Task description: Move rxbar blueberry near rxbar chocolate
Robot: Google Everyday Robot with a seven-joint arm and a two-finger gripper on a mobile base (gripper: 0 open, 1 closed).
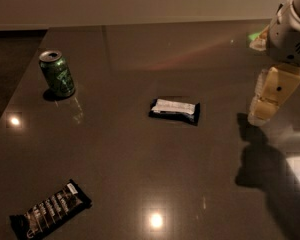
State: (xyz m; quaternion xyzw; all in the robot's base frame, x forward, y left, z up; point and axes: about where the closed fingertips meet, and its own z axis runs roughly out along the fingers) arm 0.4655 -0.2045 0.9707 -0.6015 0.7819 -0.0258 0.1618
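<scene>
A robot's gripper [263, 105] hangs above the right side of a dark, glossy table [140, 159]. Its cream-coloured tip points down toward the surface. It is well apart from every item laid out there, and whether it is spread or closed cannot be told from this angle. The grey arm [290, 31] that carries it enters from the upper right corner, and its shadow [262, 166] falls across the tabletop just below.

The blue snack bar [175, 111], the one with the white panel across its face, lies flat near the middle of the table. Its long side runs roughly left to right, and it sits to the left of the gripper with open tabletop between them.

The black snack bar [50, 210], marked with rows of white lettering, lies flat at the near left corner, turned at a slant. It is well apart from the blue bar, and bare tabletop lies between the two.

A green drink can [57, 73] stands upright toward the far left of the table. Its silver top faces up and its reflection shows faintly in the surface beside it. What it holds, if anything, cannot be seen.

Two bright spots of ceiling light glint on the tabletop, one [155, 220] at the near edge and one [14, 120] at the left. A pale wall [140, 4] runs along behind the table's far edge.
</scene>
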